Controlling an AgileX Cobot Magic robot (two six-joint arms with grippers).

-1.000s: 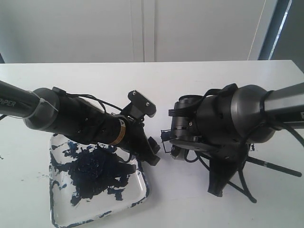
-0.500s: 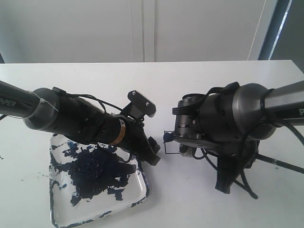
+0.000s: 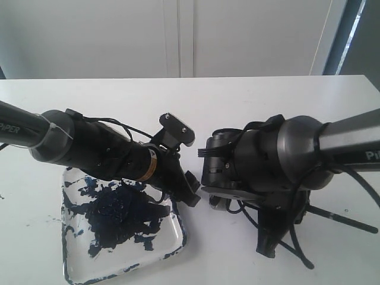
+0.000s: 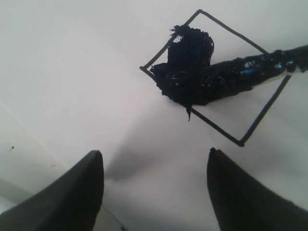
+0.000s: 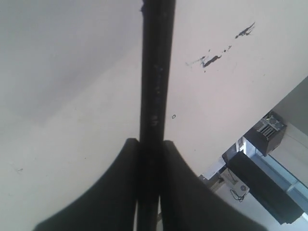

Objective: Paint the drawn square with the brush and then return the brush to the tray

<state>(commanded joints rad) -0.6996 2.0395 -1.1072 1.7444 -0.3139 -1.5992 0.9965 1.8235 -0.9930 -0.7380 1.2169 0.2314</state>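
In the left wrist view the drawn square (image 4: 250, 108) is a thin black outline on the white table, its inside partly smeared dark blue (image 4: 190, 53). The brush's paint-coated bristles (image 4: 226, 77) lie across that square. My left gripper (image 4: 154, 161) hovers just short of the square, open and empty. My right gripper (image 5: 150, 143) is shut on the brush's black handle (image 5: 155, 72). In the exterior view the right arm (image 3: 279, 160) hides the square, and the brush tail (image 3: 344, 219) sticks out to the right. The tray (image 3: 173, 248), blotched with dark blue paint, sits under the left arm (image 3: 101, 151).
Dark paint specks (image 5: 211, 58) mark the table near the brush handle, and the table edge (image 5: 269, 103) runs close by. Black cables (image 3: 297, 249) hang below the right arm. A white wall (image 3: 178, 35) stands behind the table.
The right arm with the brush swung right, then back left, and now covers the square corner that showed between the arms. The left arm has stayed still.
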